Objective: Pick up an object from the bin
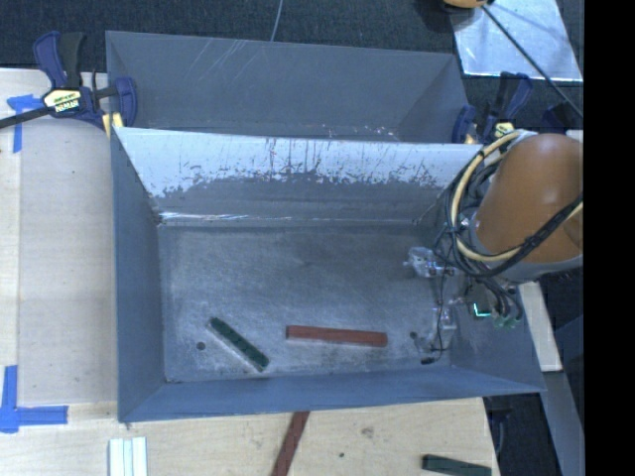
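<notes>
Status: pick not yet made. Nothing is seen in the pincer (pixel 435 349), and both loose items lie flat on the floor of the bin (pixel 298 266). The nearer is a reddish-brown flat strip (pixel 335 336), lying lengthwise along the front wall, right of centre. Its right end is near the pincer but apart from it. Further left, a dark green stick (pixel 238 345) lies at a slant by the front-left corner, well apart from the pincer.

Arm pose: the arm (pixel 526 201) comes in over the right rim, its orange-brown cover above the right wall and cables looped about the wrist. The tool hangs roughly upright, tip low in the front-right corner, close by the right wall. Whether the pincer is apart or together cannot be told.

Outstanding, in my judgement: closing on an item, then lifting it clear of the bin — the whole grasp. By position alone the strip is the likelier candidate.
</notes>
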Controlling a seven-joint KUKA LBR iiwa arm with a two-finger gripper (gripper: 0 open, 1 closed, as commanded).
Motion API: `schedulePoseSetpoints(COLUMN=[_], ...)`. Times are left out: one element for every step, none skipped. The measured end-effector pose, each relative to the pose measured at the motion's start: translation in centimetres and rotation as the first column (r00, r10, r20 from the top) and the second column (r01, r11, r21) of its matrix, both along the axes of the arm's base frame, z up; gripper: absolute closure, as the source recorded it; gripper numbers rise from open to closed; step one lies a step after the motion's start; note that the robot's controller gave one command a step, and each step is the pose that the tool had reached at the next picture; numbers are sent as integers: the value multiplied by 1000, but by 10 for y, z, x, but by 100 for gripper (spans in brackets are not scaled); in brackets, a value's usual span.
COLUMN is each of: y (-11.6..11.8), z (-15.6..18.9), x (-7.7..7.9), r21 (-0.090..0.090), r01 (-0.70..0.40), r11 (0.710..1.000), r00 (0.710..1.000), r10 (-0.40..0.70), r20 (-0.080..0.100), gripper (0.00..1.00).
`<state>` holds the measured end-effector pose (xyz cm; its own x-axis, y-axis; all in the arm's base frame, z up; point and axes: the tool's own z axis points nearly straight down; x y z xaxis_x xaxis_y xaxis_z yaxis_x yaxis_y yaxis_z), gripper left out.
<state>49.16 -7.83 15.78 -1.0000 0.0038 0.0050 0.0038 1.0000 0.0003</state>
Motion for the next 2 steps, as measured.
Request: schedulePoseSetpoints(y=[0,43], z=[4,-58], x=[2,7], r21=[-1,-2], r01=[-4,-110], r11=[1000,994], r00=[1000,994], r10=[4,110], r20=[8,11], gripper=[0,0])
